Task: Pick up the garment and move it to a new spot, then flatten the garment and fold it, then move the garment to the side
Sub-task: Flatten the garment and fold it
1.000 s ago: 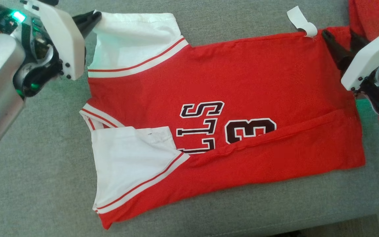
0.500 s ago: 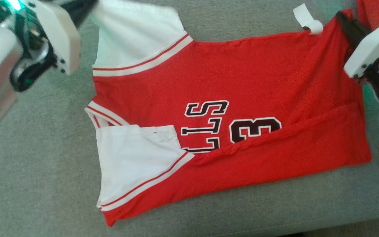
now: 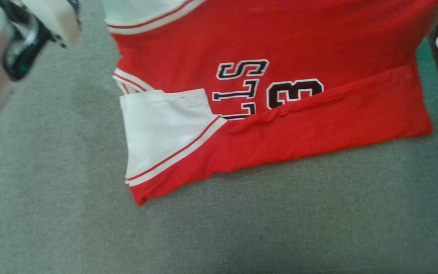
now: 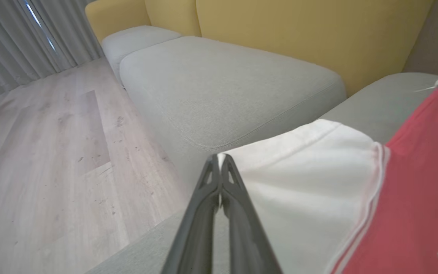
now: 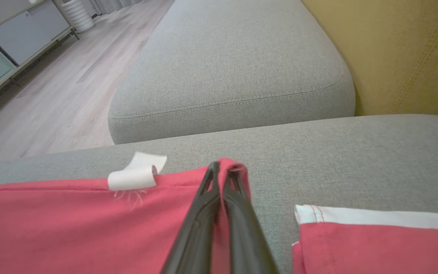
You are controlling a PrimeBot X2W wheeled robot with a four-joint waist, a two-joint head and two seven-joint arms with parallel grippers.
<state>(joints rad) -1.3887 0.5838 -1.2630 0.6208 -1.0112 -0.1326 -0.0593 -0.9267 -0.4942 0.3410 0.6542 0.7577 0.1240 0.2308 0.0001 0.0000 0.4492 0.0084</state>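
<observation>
"Looking down from the head, where is the garment (image 3: 280,129) seen?"

"It is seen spread on the grey sofa seat (image 3: 242,228). Its near long edge is folded up over part of the dark lettering (image 3: 242,70), and one white sleeve (image 3: 162,129) is laid flat at the left. The far edge is cut off by the top of that view, so the grip cannot be judged from there."

"How are the claws told, then?"

"By the wrist views. In the left one, the left claw (image 4: 219,158) is shown pinched tight on the corner of the other white sleeve. In the right one, the right claw (image 5: 223,170) is shown closed on a red corner of the hem, with cloth bunched over the fingertips."

"What else is added by the wrist views?"

"A curled white label (image 5: 133,177) is seen on the hem, near the right claw. A second red piece with a white band (image 5: 375,243) is seen lying apart from the garment at the lower right. The yellow backrest (image 4: 299,34), a neighbouring grey cushion (image 4: 222,83) and the pale wood floor (image 4: 51,152) are brought in as well. From the head, the digit 3 (image 3: 295,93) is read beside the letters."
</observation>
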